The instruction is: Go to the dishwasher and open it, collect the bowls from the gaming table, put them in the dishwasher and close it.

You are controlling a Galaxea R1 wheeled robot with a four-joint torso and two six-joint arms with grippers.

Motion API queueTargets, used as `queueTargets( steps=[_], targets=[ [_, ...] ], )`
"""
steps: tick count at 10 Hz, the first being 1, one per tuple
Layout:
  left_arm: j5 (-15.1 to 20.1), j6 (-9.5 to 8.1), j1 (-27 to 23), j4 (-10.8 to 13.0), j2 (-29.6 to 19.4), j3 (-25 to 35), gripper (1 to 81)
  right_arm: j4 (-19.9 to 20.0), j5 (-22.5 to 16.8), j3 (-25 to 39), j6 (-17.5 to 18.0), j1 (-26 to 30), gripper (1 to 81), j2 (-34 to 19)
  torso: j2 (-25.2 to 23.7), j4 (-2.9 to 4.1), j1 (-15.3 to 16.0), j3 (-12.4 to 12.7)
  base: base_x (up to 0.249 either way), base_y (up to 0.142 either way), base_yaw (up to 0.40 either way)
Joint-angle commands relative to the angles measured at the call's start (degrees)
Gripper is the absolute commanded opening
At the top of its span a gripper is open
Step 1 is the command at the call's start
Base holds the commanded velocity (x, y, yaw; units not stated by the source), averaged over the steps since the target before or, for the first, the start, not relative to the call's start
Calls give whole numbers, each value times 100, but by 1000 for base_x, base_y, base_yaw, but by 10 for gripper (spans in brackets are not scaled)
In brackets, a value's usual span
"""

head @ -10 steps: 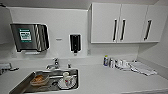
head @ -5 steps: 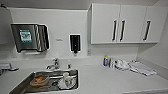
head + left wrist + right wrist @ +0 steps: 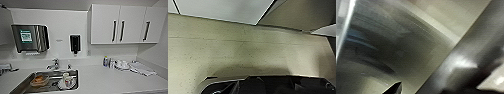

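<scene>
The dishwasher, the bowls and the gaming table are out of view. The head view looks down on a white kitchen counter (image 3: 112, 80) with a steel sink (image 3: 17, 86). In the right wrist view a brushed steel surface (image 3: 411, 50) is very close, and I cannot tell what it belongs to. A dark tip of my right gripper (image 3: 396, 88) shows against it. The left wrist view looks onto a speckled beige floor (image 3: 243, 50) under white panels (image 3: 223, 10), with the dark body of my left gripper (image 3: 268, 86) low in front.
In the sink lie a brownish dish (image 3: 39, 80) and a white patterned mug (image 3: 67, 80), below a tap (image 3: 53, 64). On the wall hang a paper towel dispenser (image 3: 31, 38), a black soap dispenser (image 3: 75, 43) and white cabinets (image 3: 125, 23). Small bottles (image 3: 107, 61) and a cloth (image 3: 142, 68) sit at the counter's right.
</scene>
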Motion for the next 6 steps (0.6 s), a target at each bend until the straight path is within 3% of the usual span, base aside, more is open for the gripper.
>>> queueTargets(
  steps=[1, 6],
  targets=[
    [163, -4, -397, 55, -63, 36, 811, -565, -2397, -443, -888, -259, 811, 122, 0, 0, 0, 0, 0, 0, 0],
    [163, -4, -397, 55, -54, 36, 811, -565, -2415, -416, -906, -295, 811, 122, -2, 0, -2, 0, -55, 0, 0]
  ],
)
